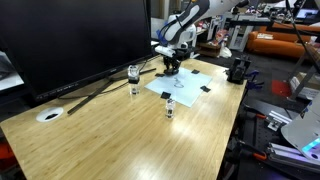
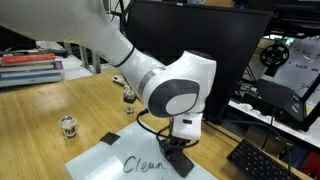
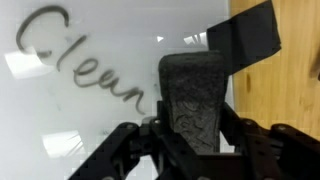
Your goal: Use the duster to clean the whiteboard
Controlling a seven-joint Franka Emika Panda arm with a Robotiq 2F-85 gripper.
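Observation:
The whiteboard point(image 3: 90, 60) is a flat white sheet on the wooden table, with "Clean" scribbled on it and black tabs at its corners. It shows in both exterior views point(image 1: 185, 85) point(image 2: 130, 160). My gripper point(image 3: 192, 125) is shut on the duster point(image 3: 192, 95), a dark block held between the fingers just right of the writing's last letter. In an exterior view the gripper point(image 2: 180, 158) presses down at the sheet's edge next to the word. In the far view the gripper point(image 1: 172, 65) stands over the sheet's far end.
A big black monitor point(image 1: 70, 40) stands behind the sheet, with cables running across the table. Small clear jars stand near the sheet point(image 1: 134, 73) point(image 1: 170, 108) point(image 2: 68, 126). A black corner tab point(image 3: 250, 30) lies close to the gripper. A keyboard point(image 2: 265, 160) lies at the table's edge.

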